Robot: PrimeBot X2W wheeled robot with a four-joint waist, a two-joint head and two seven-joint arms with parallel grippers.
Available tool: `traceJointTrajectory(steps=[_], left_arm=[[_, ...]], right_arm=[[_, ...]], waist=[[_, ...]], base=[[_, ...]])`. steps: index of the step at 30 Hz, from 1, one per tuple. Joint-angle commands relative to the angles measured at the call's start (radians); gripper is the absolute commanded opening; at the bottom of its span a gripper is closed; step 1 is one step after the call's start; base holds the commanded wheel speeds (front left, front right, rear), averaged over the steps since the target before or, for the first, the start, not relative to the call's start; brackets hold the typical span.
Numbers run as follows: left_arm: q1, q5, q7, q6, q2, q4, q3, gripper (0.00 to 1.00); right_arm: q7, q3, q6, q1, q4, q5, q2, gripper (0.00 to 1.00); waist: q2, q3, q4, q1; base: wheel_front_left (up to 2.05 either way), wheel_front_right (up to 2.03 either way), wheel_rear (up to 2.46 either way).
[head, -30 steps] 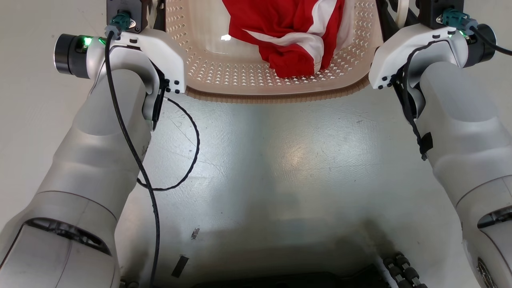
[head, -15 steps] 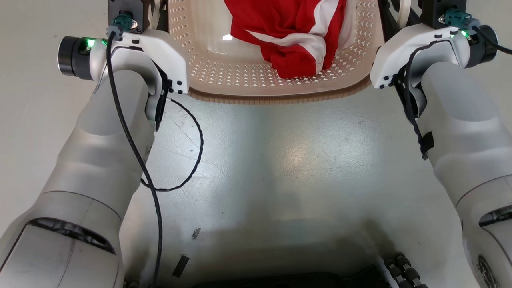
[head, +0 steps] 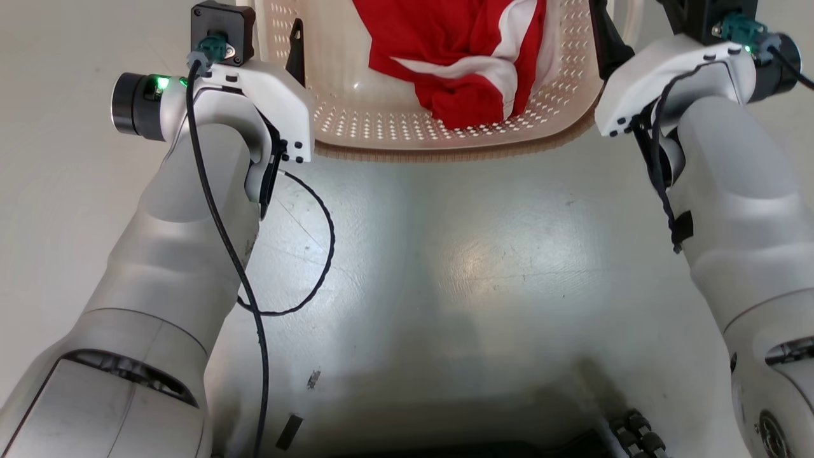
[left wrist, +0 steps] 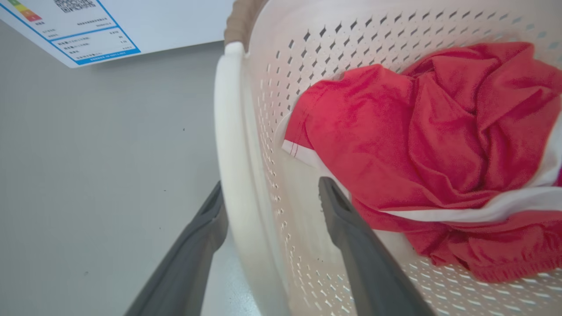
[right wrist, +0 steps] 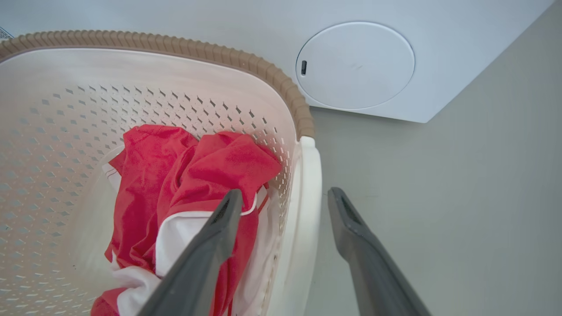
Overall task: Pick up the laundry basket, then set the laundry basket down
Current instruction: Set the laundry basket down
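Operator: Basket position?
Spotter: You have it at the top middle of your head view, between your two wrists, brown rim towards you. A red and white cloth lies bunched inside. Whether the base is down on the floor, I cannot tell.
Operator: Now the left gripper?
Spotter: Your jaws stand wide there, straddling the left handle. The outer finger is just beside the handle's outer face, perhaps brushing it. The inner finger sits inside the basket, apart from the perforated wall, its tip near the cloth. The handle lies loose between them.
Operator: And the right gripper?
Spotter: Same picture. Your jaws are spread wide across the right handle: one finger outside over the floor, a sliver of gap from the handle, the other inside, over the cloth. That handle is ungripped too. Your head view agrees: a dark finger stands just inside each side of the basket.
Operator: What is around it?
Spotter: Your right wrist view has a white machine beyond the basket, with a round cover on its face. Your left wrist view catches a blue-edged label at the top left corner. A black cable loops off your left forearm above the floor.
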Motion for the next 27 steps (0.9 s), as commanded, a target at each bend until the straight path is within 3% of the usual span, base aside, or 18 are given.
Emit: traceJointTrajectory(steps=[1,8,14,27], left_arm=[[0.038,0.015,0.001,0.005,0.028,-0.006,0.017,1.00],[0.086,0.029,0.001,0.018,0.032,-0.031,0.027,1.00],[0.181,0.035,0.001,0.051,0.044,-0.141,0.090,1.00],[0.453,0.090,0.001,0.008,0.057,-0.373,0.287,1.00]], right_arm=[[-0.011,-0.002,0.006,0.064,-0.029,-0.016,0.021,1.00],[-0.011,-0.001,0.006,0.126,-0.072,-0.005,0.021,1.00],[-0.011,0.016,0.006,0.202,-0.145,0.014,0.021,1.00],[-0.011,-0.017,0.006,0.419,-0.362,0.004,0.021,1.00]], waist=[[0.0000,-0.021,-0.003,0.0000],[0.0000,-0.100,-0.011,0.0000],[0.0000,-0.208,-0.016,0.0000],[0.0000,-0.508,-0.015,0.0000]], base=[[0.00,0.00,0.00],[0.00,0.00,0.00],[0.00,0.00,0.00],[0.00,0.00,0.00]])
